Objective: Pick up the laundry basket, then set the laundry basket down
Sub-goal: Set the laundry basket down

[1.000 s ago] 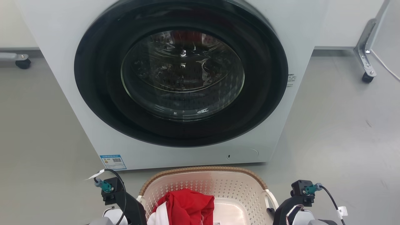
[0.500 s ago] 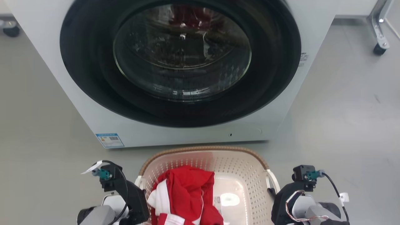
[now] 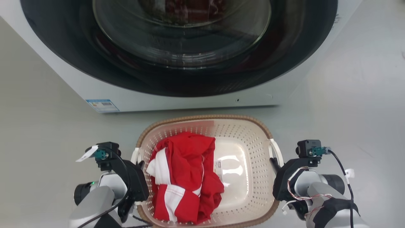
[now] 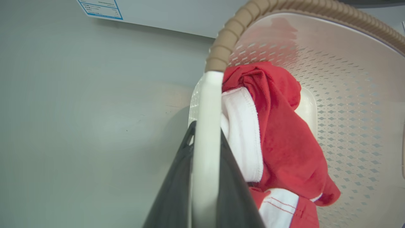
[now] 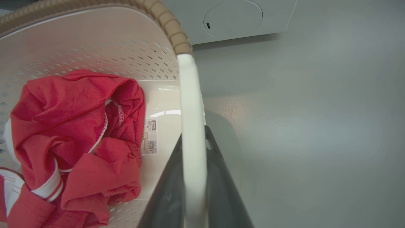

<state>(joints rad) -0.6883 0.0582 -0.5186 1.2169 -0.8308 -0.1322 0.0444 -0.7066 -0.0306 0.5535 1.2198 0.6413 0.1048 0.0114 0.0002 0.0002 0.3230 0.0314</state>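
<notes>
1. The basket sits just before the washer.
2. A cloth lies in the basket, toward its left.
3. The left gripper clasps the left handle, the right gripper the right handle.

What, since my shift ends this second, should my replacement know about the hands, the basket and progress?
Left hand: shut on a white side handle of the cream-white perforated plastic laundry basket.
Right hand: shut on the opposite handle.
Basket: before the white washing machine, holding a red-and-white garment.
Done: both handles gripped.
Unclear: whether it is off the floor.
Left: set it down, release.
</notes>
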